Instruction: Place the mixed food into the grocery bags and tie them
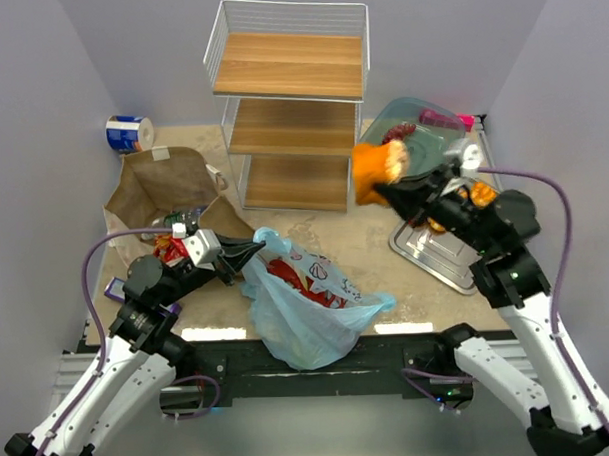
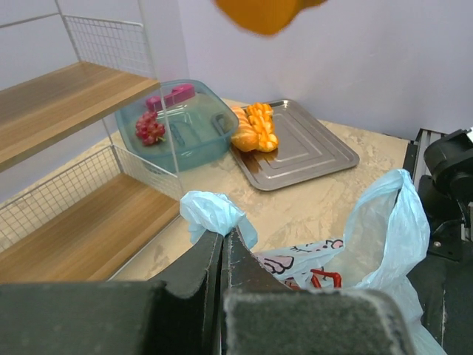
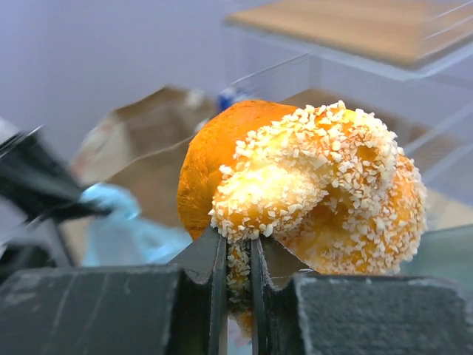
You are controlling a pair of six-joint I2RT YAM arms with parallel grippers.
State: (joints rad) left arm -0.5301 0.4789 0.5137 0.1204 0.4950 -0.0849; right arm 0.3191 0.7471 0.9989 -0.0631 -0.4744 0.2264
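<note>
From above, your right gripper (image 1: 401,185) holds the seeded bread (image 1: 377,168) aloft, with the light-blue plastic bag (image 1: 307,308) lower and well to its left; the left wrist shows your left gripper (image 2: 222,248) pinched on that bag's rim; the right wrist shows jaws clamped under the bread.

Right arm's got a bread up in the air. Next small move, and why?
Probably swing the right gripper left until the bread hangs over the light-blue plastic bag. It is clamped on the bread, clear of the tray, and the left gripper pinches the bag's rim, holding its mouth up.
</note>
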